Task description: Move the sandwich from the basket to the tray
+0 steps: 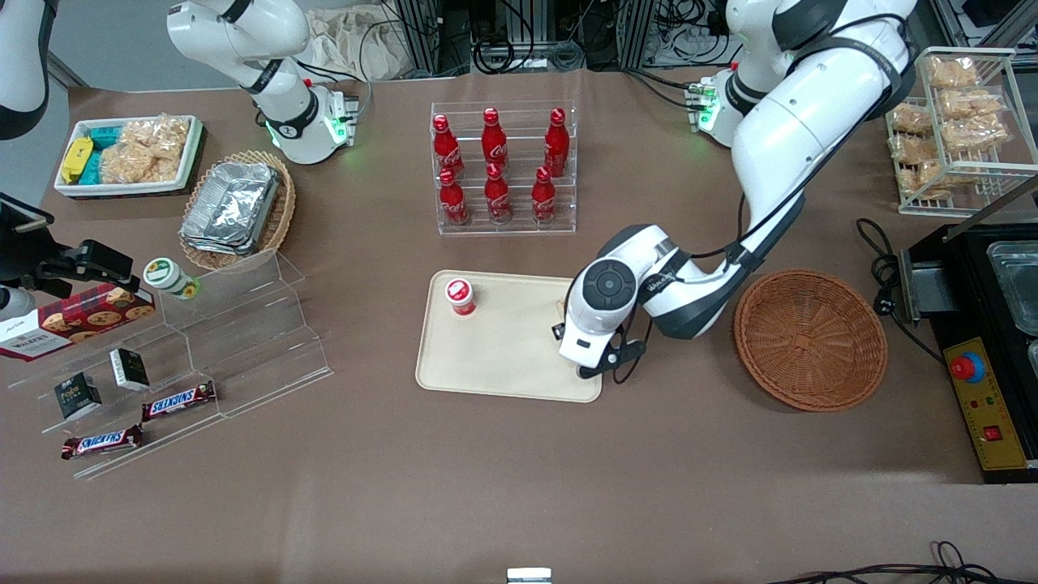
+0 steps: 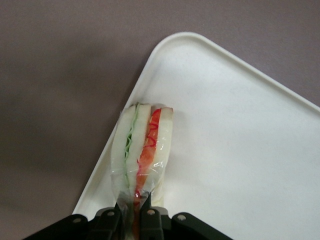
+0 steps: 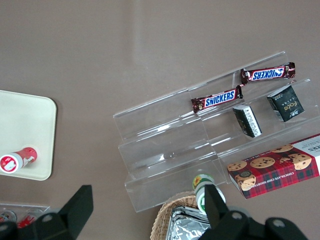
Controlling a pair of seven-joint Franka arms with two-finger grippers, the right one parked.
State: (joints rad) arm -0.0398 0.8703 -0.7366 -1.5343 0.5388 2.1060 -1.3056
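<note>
The gripper (image 2: 134, 212) is pinched narrow on the sandwich (image 2: 142, 152), holding the plastic-wrapped wedge by one end so that its long axis runs straight out from the fingertips; the green and red filling layers face the wrist camera, and the wedge hangs over a rounded corner of the tray (image 2: 240, 150), part of it reaching out over the rim toward the brown table. In the front view the gripper (image 1: 590, 369) sits low over the tray (image 1: 503, 349) at its corner nearest the front camera and toward the working arm's end, with the arm's body hiding the sandwich there; the basket (image 1: 809, 339) lies well apart, farther toward the working arm's end, and holds nothing; a small red-capped bottle (image 1: 461, 296) lies on the tray toward the parked arm's end. As I judge it, the release turns on this overhang; the sandwich needs carrying a little inward, toward the bottle, so it lands wholly inside the rim.
</note>
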